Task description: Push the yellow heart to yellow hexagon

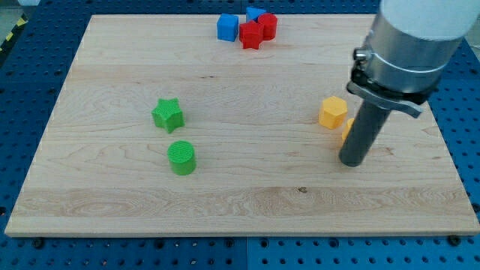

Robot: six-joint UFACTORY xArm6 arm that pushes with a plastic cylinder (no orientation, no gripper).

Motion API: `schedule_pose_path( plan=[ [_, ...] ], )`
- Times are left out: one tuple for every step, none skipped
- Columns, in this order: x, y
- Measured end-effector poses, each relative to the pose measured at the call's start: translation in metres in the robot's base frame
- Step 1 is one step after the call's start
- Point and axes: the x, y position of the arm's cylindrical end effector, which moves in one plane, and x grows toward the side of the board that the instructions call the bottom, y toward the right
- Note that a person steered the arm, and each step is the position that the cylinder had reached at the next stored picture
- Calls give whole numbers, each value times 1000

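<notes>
A light wooden table [240, 187] fills most of the view, resting on a blue perforated surface [30, 75]. From the upper right a thick grey arm [409, 45] comes down and narrows into a straight dark rod; this arm carries no claw, so there is nothing to be wide, narrow or holding, only my tip [352, 163] at the rod's lower end, which sits on the table on the right side. The yellow hexagon [333, 112] lies just to the left of the rod and slightly farther back, close to it but with a thin gap showing. The yellow heart [347, 132] is almost wholly hidden behind the rod: only a small sliver of yellow shows at the rod's left edge, just below and right of the hexagon, and its shape cannot be made out from this. It appears to touch the rod, and it lies very near the hexagon; whether the two yellow blocks touch cannot be told. Well apart on the left half of the table lie a green star [168, 115] and, just nearer, a green cylinder [181, 157]. At the far edge, near the middle, is a tight cluster: a blue cube [228, 27], a second blue block [254, 13] of unclear shape behind, a red star [251, 35] and another red block [268, 25] touching it.
</notes>
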Motion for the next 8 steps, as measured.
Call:
schedule_pose_path(
  plan=[
    [0,-25],
    [8,-13],
    [17,51],
    [4,80],
    [-4,80],
    [-4,71],
    [-4,56],
    [-4,56]
  ],
)
